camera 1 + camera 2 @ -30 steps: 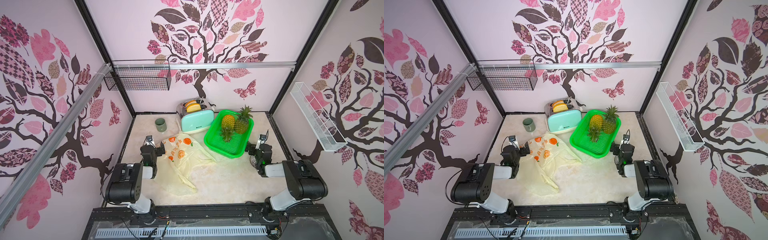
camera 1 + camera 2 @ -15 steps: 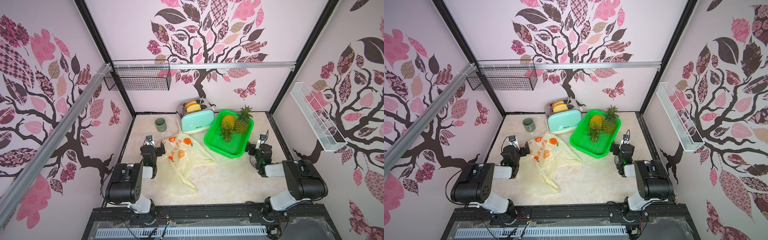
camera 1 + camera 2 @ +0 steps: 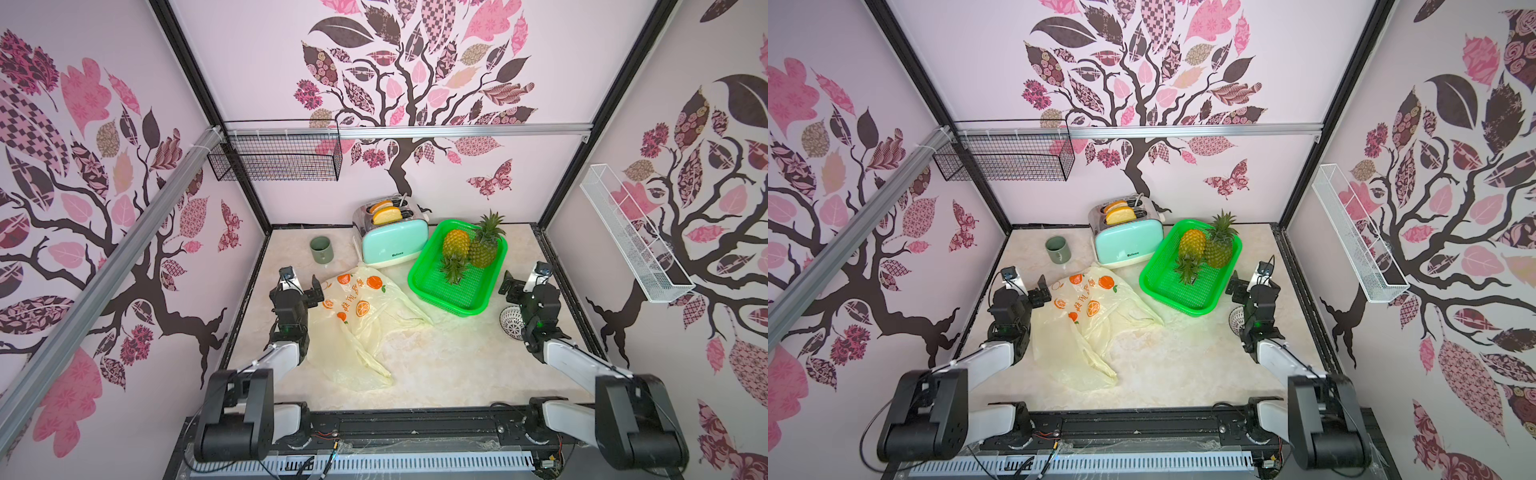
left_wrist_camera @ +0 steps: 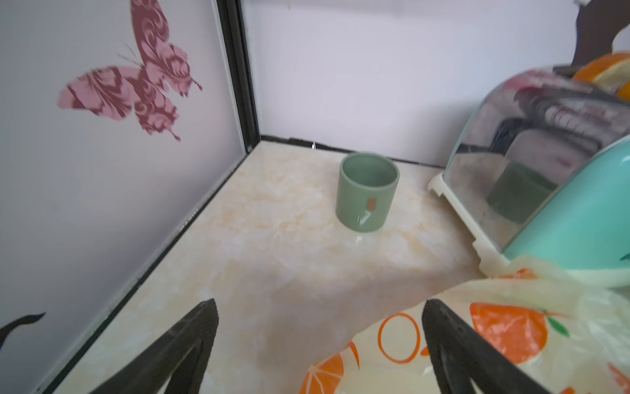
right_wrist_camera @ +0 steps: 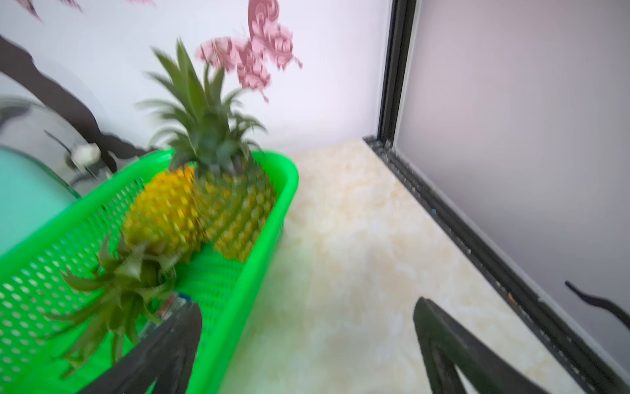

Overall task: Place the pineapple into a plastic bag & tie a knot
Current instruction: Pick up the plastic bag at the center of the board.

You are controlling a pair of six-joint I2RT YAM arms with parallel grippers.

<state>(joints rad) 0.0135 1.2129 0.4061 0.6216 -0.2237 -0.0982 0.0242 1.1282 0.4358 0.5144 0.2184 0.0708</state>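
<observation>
Your plastic bag (image 3: pixel 358 322) lies slack and crumpled on the worktop (image 3: pixel 440 365), at about 9 o'clock from its middle. It is a thin, translucent, pale-yellow film, printed with orange fruits, green leaves and orange lettering. One long loose flap of it trails toward 6 o'clock. You have one bag only, and both top views show it lying low, with wrinkles all over its surface.

There are two pineapples, both in the one green basket (image 3: pixel 467 301) at about 2 o'clock. The yellow pineapple (image 3: pixel 456 245) lies on its side with its crown pointing to 6 o'clock. The greener pineapple (image 3: pixel 484 251) touches it on its 3 o'clock side, crown up. Both have rough, scaly skin and stiff, spiky leaves. The basket is rectangular, of bright perforated plastic with a smooth rim.

At 12 o'clock stands one mint toaster (image 3: pixel 395 245) with a shiny metal top and two toast slices (image 3: pixel 387 212) in its slots. One matte green cylindrical cup (image 3: pixel 321 250) stands at 11 o'clock.

Your left tool (image 4: pixel 320 303) is spread wide and grips nothing. It sits at the bag's 9 o'clock edge, and one finger (image 4: pixel 453 344) overlaps the printed film in the wrist view; you cannot tell whether it touches. Your right tool (image 5: pixel 308 304) is equally wide and empty, just beside the basket's 3 o'clock wall.
</observation>
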